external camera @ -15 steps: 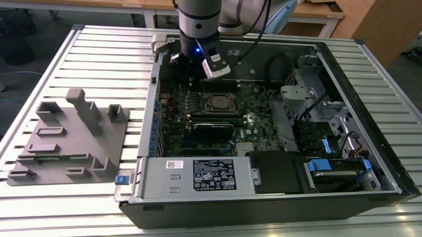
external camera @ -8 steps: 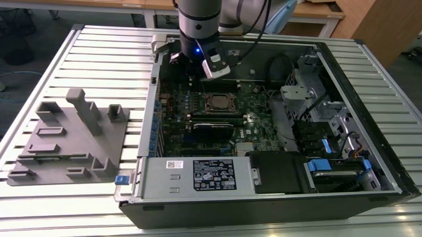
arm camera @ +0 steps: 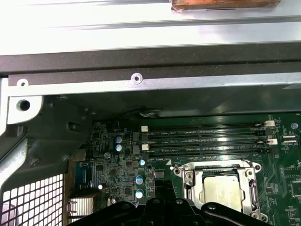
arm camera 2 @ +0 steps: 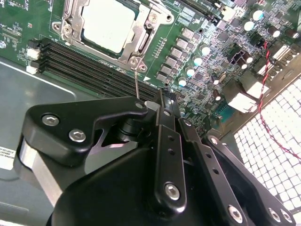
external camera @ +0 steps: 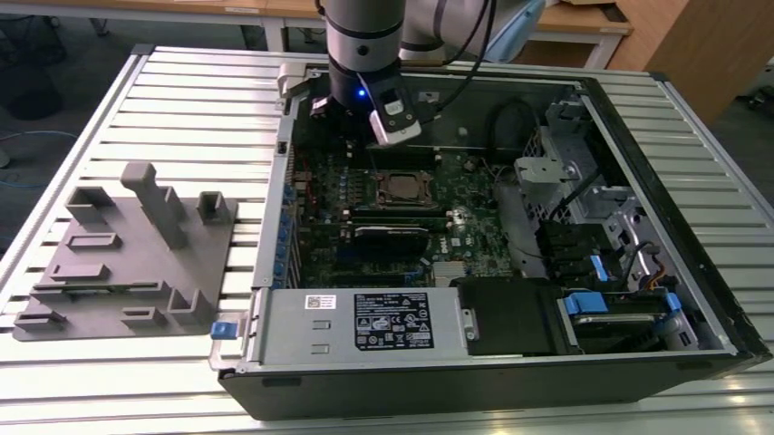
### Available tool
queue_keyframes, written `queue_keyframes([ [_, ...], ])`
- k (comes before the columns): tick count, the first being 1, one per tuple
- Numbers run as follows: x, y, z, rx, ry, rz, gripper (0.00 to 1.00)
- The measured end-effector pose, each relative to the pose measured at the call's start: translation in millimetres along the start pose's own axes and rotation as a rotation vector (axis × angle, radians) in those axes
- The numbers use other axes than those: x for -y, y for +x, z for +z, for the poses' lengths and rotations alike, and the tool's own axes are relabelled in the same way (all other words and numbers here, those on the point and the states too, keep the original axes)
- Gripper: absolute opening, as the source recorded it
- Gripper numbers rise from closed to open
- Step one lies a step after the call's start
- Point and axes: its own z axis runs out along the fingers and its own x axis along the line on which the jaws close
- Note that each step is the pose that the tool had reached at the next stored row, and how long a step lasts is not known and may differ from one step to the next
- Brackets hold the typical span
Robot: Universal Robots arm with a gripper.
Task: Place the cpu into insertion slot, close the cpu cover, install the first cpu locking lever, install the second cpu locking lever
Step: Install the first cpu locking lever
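The cpu (arm camera 2: 107, 23) is seen seated flat in the insertion slot (external camera: 382, 190), dull metal top upward. This is judged to be the posture needed for the cpu cover (arm camera 2: 142, 41) to bear on its edges. The cover's silvery frame is laid around the chip, with the top exposed through the cut-out, so placing and covering are judged done.

From one corner of the socket a thin wire locking lever (arm camera 2: 136, 81) is raised, slanting up and away from the board (not yet latched, by the look of it). Its free end is met by the gripper (arm camera 2: 155, 106), which is held just above the memory slots (arm camera 2: 84, 66), presumably so that the lever can be worked. The gripper is closed, but whether the lever is actually gripped or merely touched cannot be told.

The lever and its contact are made out in the second wrist view. In the first wrist view the cpu (arm camera: 221, 192) is shown square-on, with the memory slots (arm camera: 207, 139) between it and the case's wall. The wider setting is supplied by the exterior view: the arm (external camera: 362, 36) is lowered into the open computer case (external camera: 677, 181), which is laid on the slatted counter (external camera: 194, 100), with a grey fixture tray (external camera: 133, 254) well apart at the exterior view's left.
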Motion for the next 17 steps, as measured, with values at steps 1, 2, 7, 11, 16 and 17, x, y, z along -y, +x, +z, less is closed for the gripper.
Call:
queue_keyframes([
  [1,0.0,0.2,0.1,0.0,0.0,0.0,0.1],
  [2,0.1,0.3,0.2,0.0,0.0001,0.0,0.1],
  [7,0.1,0.4,0.2,0.0,0.0001,0.0,0.1],
  [11,0.0,2.2,0.7,0.0001,-0.0001,0.0,0.1],
  [16,-0.6,5.2,1.0,0.0001,-0.006,0.0,0.1],
  [17,-0.6,5.5,1.0,0.0007,-0.0186,0.0,0.1],
])
